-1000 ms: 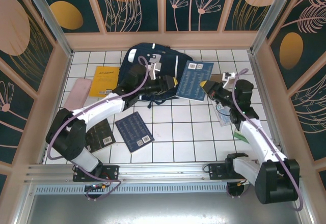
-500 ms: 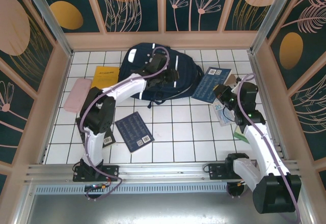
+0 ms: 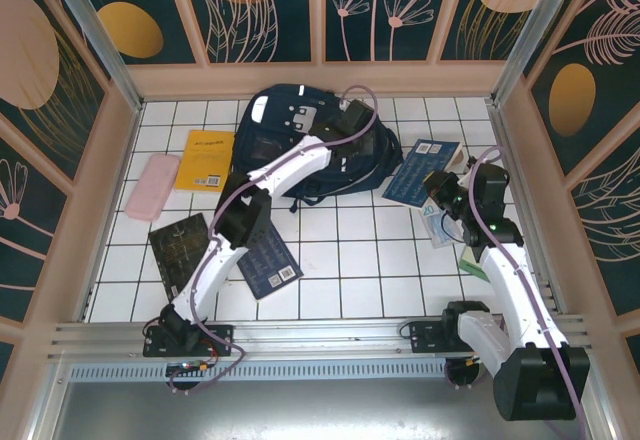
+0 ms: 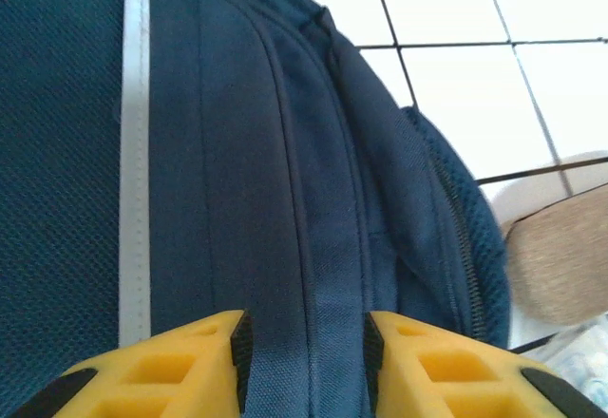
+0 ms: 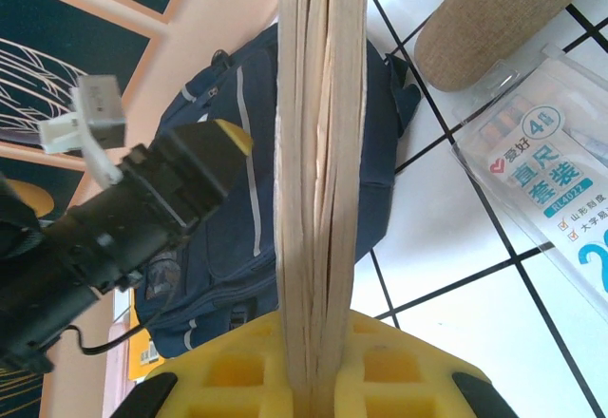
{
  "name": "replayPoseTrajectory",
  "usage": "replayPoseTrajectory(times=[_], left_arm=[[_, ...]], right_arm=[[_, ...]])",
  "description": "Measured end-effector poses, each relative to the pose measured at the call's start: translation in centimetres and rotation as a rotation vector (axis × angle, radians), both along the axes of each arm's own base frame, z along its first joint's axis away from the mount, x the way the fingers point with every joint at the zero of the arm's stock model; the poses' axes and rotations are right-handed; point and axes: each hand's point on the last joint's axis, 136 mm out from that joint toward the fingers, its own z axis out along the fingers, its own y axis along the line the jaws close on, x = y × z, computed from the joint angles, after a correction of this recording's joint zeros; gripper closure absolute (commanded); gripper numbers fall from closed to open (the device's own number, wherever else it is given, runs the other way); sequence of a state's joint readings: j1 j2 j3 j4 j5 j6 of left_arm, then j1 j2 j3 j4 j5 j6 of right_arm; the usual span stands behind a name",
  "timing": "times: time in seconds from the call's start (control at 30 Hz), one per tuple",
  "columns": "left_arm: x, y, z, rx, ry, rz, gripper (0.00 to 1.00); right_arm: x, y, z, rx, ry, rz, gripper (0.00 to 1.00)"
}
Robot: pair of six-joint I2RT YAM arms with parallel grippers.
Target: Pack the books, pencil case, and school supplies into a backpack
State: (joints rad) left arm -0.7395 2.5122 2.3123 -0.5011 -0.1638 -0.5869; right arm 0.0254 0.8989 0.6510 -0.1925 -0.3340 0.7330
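clamping navy book (image 5: 318, 152) edge-on, right tool (image 5: 318, 347); left tool (image 4: 304, 347) parted astride backpack (image 4: 237, 152) seam; tan pouch (image 5: 494, 28) near.

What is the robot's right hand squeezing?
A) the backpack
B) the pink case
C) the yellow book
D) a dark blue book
D: the right gripper is shut on the page edges of the navy blue book, while the yellow book and the pink case lie apart from it on the tiles.
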Motion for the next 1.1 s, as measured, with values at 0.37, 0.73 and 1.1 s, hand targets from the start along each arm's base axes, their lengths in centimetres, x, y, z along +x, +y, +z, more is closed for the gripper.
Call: replayPoseTrajectory(times=[0.37, 0.73, 1.1], left_arm=[[0.4, 0.4, -3.8, 0.122, -0.023, 0.027, 0.57], [0.1, 0.1, -5.0, 0.211, -0.074, 0.047, 1.00], [-0.9, 2.0, -1.2, 0.238, -0.075, 0.063, 1.00]], right_arm=[[-0.2, -0.1, -0.3, 0.006, 0.014, 0.003, 1.00], [-0.3, 0.1, -0.3, 0.015, 0.019, 0.017, 1.00], [0.0, 0.5, -0.7, 0.025, 0.028, 0.034, 1.00]])
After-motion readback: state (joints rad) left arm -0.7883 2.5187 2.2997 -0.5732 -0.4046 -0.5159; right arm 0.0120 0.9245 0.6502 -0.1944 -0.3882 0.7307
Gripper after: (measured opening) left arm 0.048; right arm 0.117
